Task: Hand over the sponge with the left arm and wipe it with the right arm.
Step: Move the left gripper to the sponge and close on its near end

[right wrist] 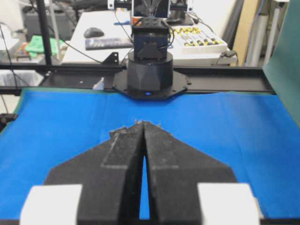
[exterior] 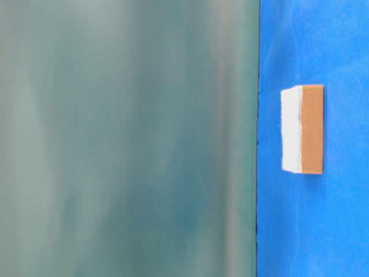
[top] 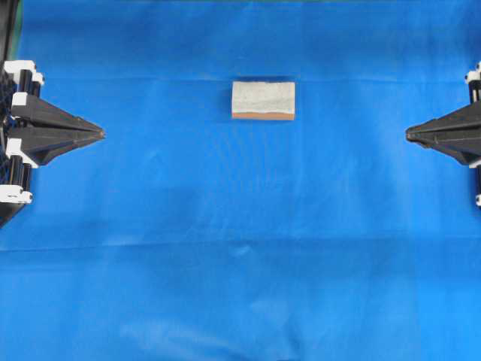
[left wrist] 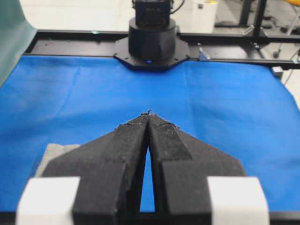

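the sponge (top: 263,100) lies flat on the blue cloth (top: 240,248), a little above the middle of the overhead view, pale speckled face up and its thin orange-brown layer showing along the near edge. it sits between the two arms but well apart from both, with nothing touching it. the left gripper (top: 100,134) points in from the left edge with its two black fingers pressed together to a single tip, holding nothing; the right gripper (top: 409,134) mirrors it from the right edge, fingers likewise brought together and empty. from the left wrist camera the closed fingers (left wrist: 126,145) meet at their tips above the cloth, and a grey corner of the sponge peeks out at the lower left (mostly hidden behind the finger). the table-level view shows the sponge side-on against the blue, beside a blurred green panel (exterior: 127,138).
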